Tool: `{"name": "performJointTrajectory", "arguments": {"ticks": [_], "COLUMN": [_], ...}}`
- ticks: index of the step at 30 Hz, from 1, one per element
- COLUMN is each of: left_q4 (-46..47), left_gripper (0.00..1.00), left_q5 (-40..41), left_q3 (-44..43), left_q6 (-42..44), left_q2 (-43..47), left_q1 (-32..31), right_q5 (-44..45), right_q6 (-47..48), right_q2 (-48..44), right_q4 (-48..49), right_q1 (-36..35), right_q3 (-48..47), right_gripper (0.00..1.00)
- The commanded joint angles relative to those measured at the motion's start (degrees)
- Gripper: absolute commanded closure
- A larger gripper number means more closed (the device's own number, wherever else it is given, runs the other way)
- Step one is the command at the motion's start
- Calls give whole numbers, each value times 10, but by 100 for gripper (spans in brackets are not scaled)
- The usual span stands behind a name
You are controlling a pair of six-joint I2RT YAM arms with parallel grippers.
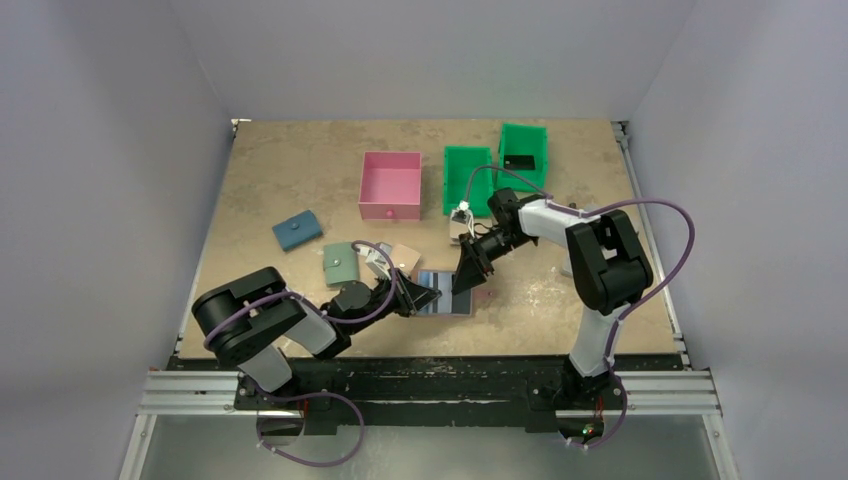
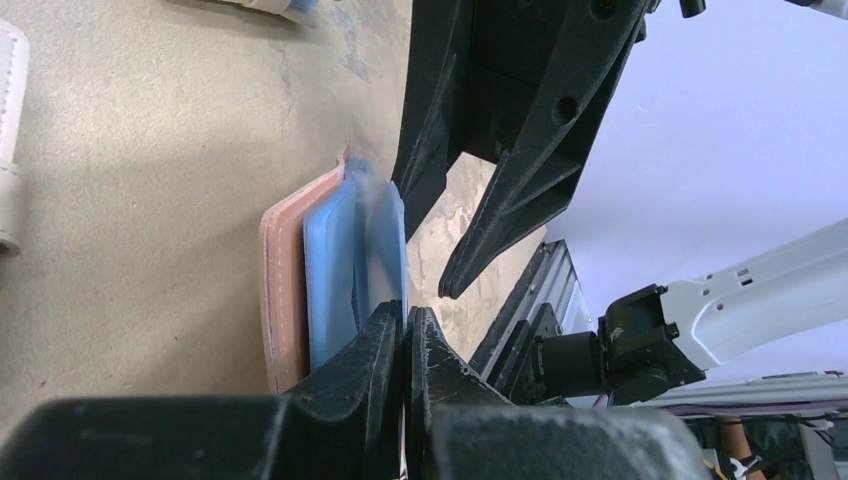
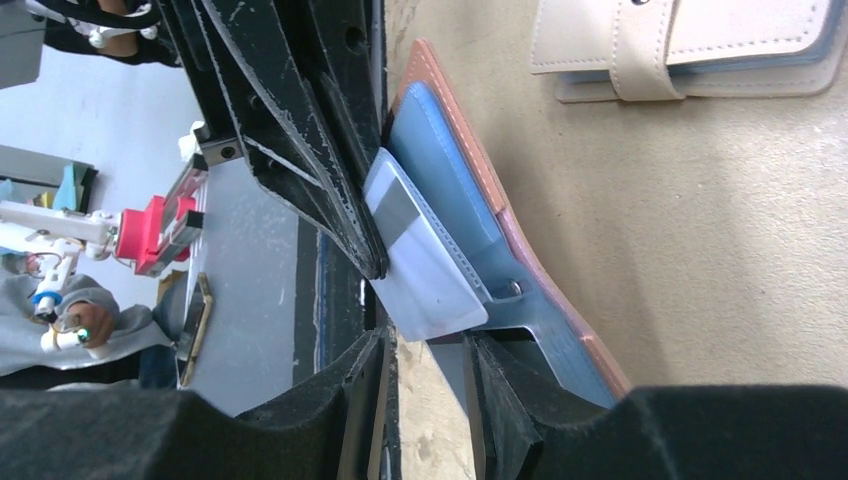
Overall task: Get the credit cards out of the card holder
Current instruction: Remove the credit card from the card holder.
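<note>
Terracotta card holder [image 3: 440, 150] open on the counter [image 3: 700, 250], blue lining up, between the two arms; left gripper [image 2: 405, 335] jaws clenched on its lining edge; right gripper [image 3: 428, 345] jaws parted (gripping nothing) beside a pale grey card [image 3: 425, 275] poking from its pocket

The table [image 1: 280, 170] carries three open boxes: one pink box [image 1: 390, 185] and two green ones, the left green box [image 1: 468, 180] and the right green box [image 1: 524, 157], both in the upper right of the frame. I count at least five wallets: one dark blue wallet [image 1: 297, 232], one sage green wallet [image 1: 341, 262], at least two beige wallets [image 1: 405, 255] and one reddish-brown card holder [image 3: 445, 165], in which only one credit card [image 3: 425, 275], pale grey, can be seen. There are two arms with one pincer each, the left pincer [image 2: 406, 315] and the right pincer [image 3: 428, 345].
</note>
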State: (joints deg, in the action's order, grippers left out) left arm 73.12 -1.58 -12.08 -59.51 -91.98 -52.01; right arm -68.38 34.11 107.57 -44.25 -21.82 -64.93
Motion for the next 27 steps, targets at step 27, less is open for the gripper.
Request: {"name": "performJointTrajectory", "arguments": {"ticks": [27], "left_q4": [138], "left_gripper": [100], "left_q5": [-25], "left_q3": [-8], "left_q6": [-29], "left_q2": [-16], "left_q1": [3], "right_q5": [-45], "right_q6": [60], "right_q2": [14], "right_q4": [-71], "right_q1": [1], "right_q3": [-35], "right_gripper": [59]}}
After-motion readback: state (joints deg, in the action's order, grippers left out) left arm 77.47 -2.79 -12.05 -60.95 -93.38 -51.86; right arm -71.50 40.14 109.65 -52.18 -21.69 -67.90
